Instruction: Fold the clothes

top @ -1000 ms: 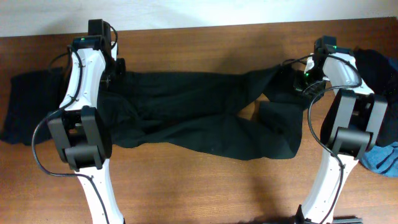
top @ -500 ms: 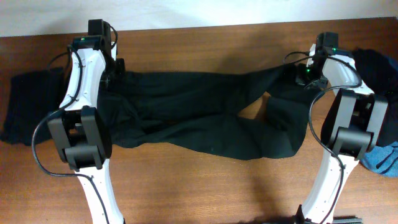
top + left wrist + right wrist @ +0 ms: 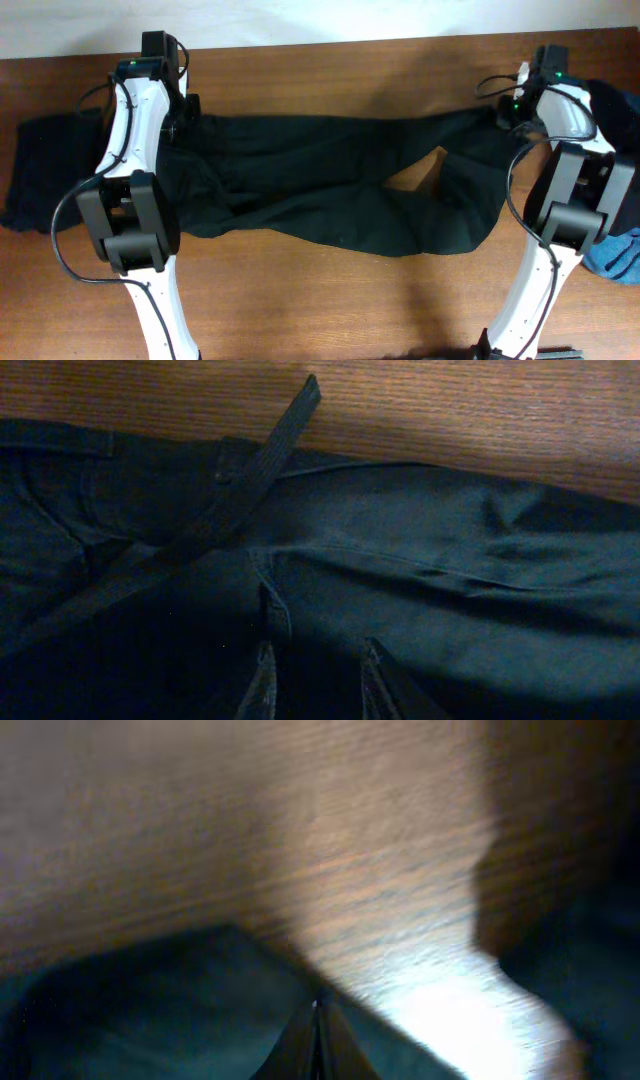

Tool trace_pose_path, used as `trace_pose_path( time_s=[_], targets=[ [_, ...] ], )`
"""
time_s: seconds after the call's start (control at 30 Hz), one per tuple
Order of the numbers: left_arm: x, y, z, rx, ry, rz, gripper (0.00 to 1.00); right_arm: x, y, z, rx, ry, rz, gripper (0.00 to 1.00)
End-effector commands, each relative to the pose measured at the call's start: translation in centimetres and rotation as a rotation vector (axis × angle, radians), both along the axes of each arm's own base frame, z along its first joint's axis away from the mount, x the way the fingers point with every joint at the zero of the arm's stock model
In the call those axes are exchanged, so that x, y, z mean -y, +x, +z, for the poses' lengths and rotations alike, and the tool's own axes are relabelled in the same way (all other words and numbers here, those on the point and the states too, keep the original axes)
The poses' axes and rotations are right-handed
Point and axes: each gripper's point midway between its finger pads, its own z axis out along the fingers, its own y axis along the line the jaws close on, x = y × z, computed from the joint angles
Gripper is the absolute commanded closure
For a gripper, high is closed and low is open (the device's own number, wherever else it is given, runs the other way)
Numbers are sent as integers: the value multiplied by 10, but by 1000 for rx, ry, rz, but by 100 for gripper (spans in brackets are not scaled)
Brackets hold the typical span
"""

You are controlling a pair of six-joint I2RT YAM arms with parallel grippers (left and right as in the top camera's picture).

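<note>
Much is staying out of our sight here. From overhead, the left arm (image 3: 135,110) is covering the waist end of the black trousers (image 3: 330,190), and the right arm (image 3: 560,110) is masking the end of the upper leg. So we are not seeing the right grip from above. The trousers are lying lengthwise across the middle of the wooden table (image 3: 330,310), with the waist to the left. The two legs are running right with a wedge of bare wood between them. A second black garment (image 3: 45,175) is being cut off by the left edge of the frame. At right, a dark pile (image 3: 608,105) and a blue piece (image 3: 615,255) are sitting half behind the arm and running out of frame.

In the left wrist view, the left gripper (image 3: 318,685) is standing with its jaws narrow, holding nothing above the trouser cloth. A black strap (image 3: 250,480) is trailing from the waistband onto the wood. The right wrist view is blurring badly. We are making out the right gripper (image 3: 318,1025) pressed together to a point on the edge of dark cloth, pinching the trousers thinly.

Markings on the arms are coming through too small for us to read.

Against a second earlier, the right arm is sitting further right and nearer the far edge. The upper leg is stretching straighter, and the left arm is staying put.
</note>
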Motion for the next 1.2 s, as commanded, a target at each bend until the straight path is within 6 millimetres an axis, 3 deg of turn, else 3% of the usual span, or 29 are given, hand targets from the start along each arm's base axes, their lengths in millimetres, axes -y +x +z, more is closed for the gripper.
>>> trace_pose_path(
  time_s=[0.0,0.1,0.2,0.33,0.47,0.63,0.67,0.87,1.17],
  targets=[
    [-4,1,-4,-8,13,-6,71,0,16,21,47,-4,43,96],
    [-4,0,-4,-12,13,-6,72,-8,6,34,3,53,5,96],
    [-3,0,-4,-13,12,-6,71,-15,-26,42,-123,106,-78,96],
    [-3,-1,-4,-16,12,-6,71,-25,-67,38,-280,179,-231,96],
    [-3,-3,-5,-24,12,-6,71,-27,-89,36,-359,220,-287,96],
    [-3,-5,-5,-33,11,-6,71,-16,-94,35,-361,215,-325,50],
    [-3,-6,-5,-34,11,-6,71,-12,-95,35,-357,217,-338,47],
    [-3,-6,-5,-37,11,-6,71,9,-106,31,-358,240,-413,48],
    [-4,-8,-6,-44,11,-5,71,2,-98,-8,-316,291,-394,55]
  ],
)
